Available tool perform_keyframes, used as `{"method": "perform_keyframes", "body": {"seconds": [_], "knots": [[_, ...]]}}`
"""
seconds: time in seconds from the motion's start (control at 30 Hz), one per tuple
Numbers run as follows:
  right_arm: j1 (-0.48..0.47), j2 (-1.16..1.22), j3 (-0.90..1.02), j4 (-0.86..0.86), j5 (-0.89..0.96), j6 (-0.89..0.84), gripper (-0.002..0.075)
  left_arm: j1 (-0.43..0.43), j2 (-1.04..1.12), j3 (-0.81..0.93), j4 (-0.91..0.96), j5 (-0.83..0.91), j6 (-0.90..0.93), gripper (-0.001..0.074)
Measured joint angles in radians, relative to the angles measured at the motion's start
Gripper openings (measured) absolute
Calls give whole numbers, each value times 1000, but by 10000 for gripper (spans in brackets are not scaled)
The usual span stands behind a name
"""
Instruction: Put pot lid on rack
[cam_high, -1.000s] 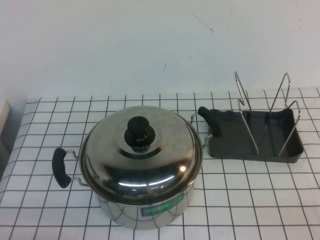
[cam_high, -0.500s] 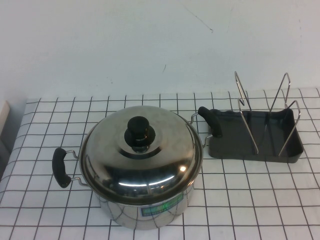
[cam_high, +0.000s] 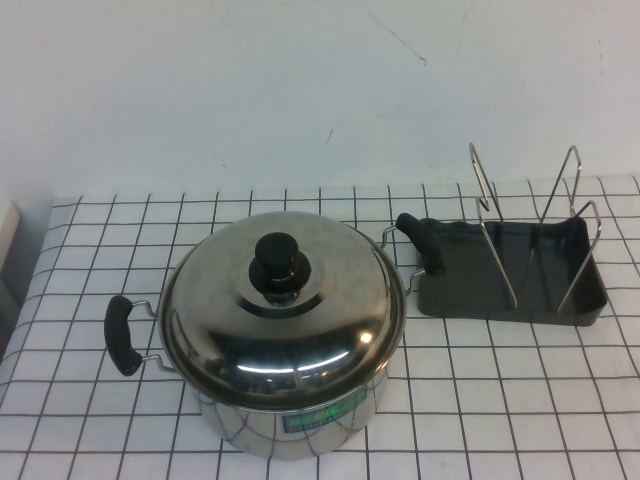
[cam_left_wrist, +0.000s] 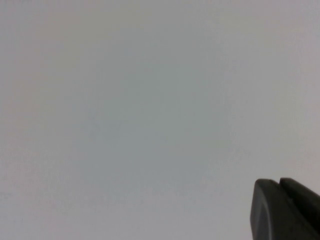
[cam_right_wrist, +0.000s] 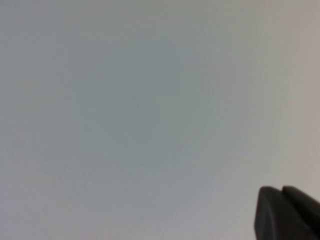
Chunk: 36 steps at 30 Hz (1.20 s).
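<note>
Both grippers stay out of the overhead view; the left gripper (cam_left_wrist: 285, 210) and right gripper (cam_right_wrist: 287, 212) each face blank wall, jaws together. The pot lid (cam_high: 282, 298) sits on the pot (cam_high: 290, 425), just left of the rack (cam_high: 510, 268).

glossy steel pot lid (cam_high: 300, 300), plastic rack (cam_high: 455, 290)
</note>
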Motion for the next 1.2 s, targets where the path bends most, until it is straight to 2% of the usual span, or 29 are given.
{"method": "perform_keyframes", "body": {"seconds": [0.07,0.23,0.33,0.47,0.63,0.77,0.83,0.93,1.03,1.1,1.2], "knots": [[0,0,-40,2,130,2,-3,0,-2,-14,-14,52,0,-2],[0,0,-228,6,564,2,-3,0,0,-201,-9,449,7,-2],[0,36,-327,6,750,2,-3,0,38,-313,5,601,13,-2],[0,114,-378,6,924,-27,-3,0,135,-444,4,753,14,-2],[0,183,-382,96,1015,-241,-3,0,311,-596,-123,900,103,-2],[0,201,-380,193,1064,-402,-3,0,464,-650,-418,924,428,-2],[0,201,-366,230,1074,-450,-3,0,536,-656,-663,928,658,-2],[0,201,-325,248,1080,-477,-3,0,648,-658,-1073,924,1102,-2],[0,201,-312,252,1069,-481,-3,0,727,-658,-1399,932,1516,-2],[0,201,-312,254,1058,-484,-3,-10,769,-658,-1486,942,1669,-2],[0,201,-312,254,1051,-486,-3,-66,826,-660,-1540,944,1758,-2]]}}
